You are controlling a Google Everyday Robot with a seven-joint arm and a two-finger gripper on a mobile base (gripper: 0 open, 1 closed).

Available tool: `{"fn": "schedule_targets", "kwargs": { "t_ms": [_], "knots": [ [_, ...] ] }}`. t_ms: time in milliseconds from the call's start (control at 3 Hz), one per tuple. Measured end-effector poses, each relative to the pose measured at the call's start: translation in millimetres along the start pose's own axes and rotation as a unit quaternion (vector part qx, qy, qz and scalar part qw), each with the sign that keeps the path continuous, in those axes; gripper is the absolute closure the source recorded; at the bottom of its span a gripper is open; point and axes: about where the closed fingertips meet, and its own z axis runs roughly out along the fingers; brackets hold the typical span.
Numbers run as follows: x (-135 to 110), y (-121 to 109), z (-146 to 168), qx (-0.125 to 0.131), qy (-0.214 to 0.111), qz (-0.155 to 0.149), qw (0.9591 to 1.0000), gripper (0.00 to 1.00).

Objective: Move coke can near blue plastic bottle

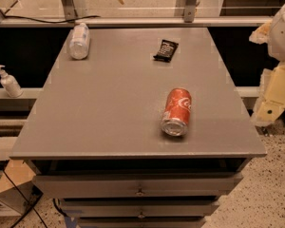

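Red coke can (176, 112) lies toppled, hand (271, 101) right of table (109, 108).

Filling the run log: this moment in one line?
coke can lying, near right | blue plastic bottle lying, far left | gripper right of table, apart from can

Grey surface (109, 103) tops drawer unit; drawers (133, 184) under front edge, small knobs. Flat black snack packet (166, 50) lies far right of surface. White pump-dispenser bottle (8, 82) upright on ledge left of surface, well apart. Cardboard box (7, 194) on speckled floor (270, 198), lower left. Pale rail (147, 21) behind far edge. Claw (270, 109) at right edge of view, off surface, beside its right side.
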Motion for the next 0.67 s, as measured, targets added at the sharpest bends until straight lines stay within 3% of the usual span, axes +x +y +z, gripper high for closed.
{"fn": "schedule_targets", "kwargs": {
  "t_ms": [667],
  "knots": [
    [-5.3,-1.9,2.9,0.002,-0.010,-0.001,1.0000,0.00]
  ]
}}
